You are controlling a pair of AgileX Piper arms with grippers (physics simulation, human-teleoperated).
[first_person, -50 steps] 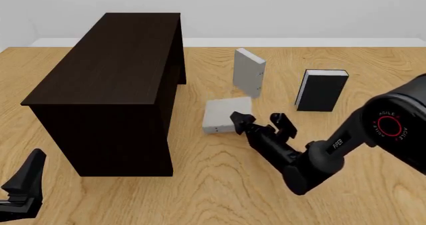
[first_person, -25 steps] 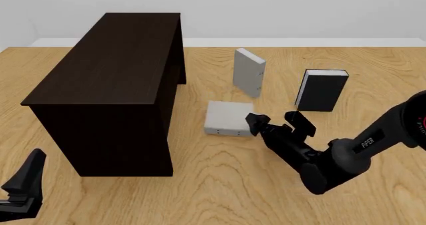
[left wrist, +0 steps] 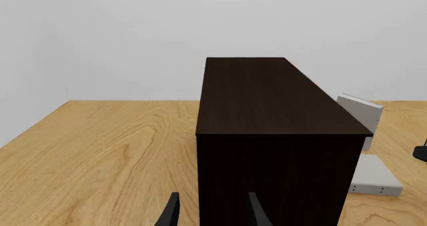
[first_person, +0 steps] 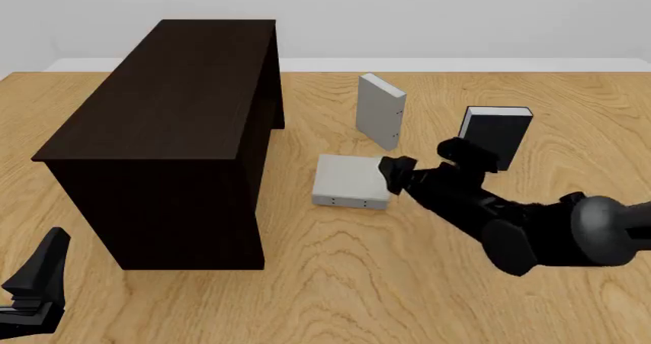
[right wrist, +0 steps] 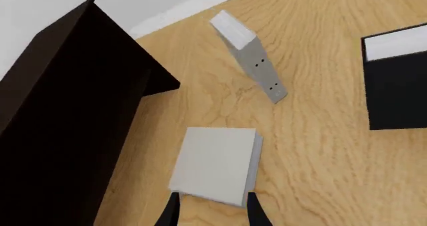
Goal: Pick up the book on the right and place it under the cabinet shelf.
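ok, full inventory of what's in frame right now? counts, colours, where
cabinet: 1, very dark brown, left half of table, far bigger than the books
flat grey book: 1, light grey, lying flat right of the cabinet, by the right gripper
upright grey book: 1, light grey, white page edge, standing behind the flat one
black book: 1, black cover, white page edge, standing at right
table: 1, light wood
left gripper: 1, black, near-left corner, fingers apart, empty
right gripper: 1, black, beside the flat grey book, fingers apart, empty
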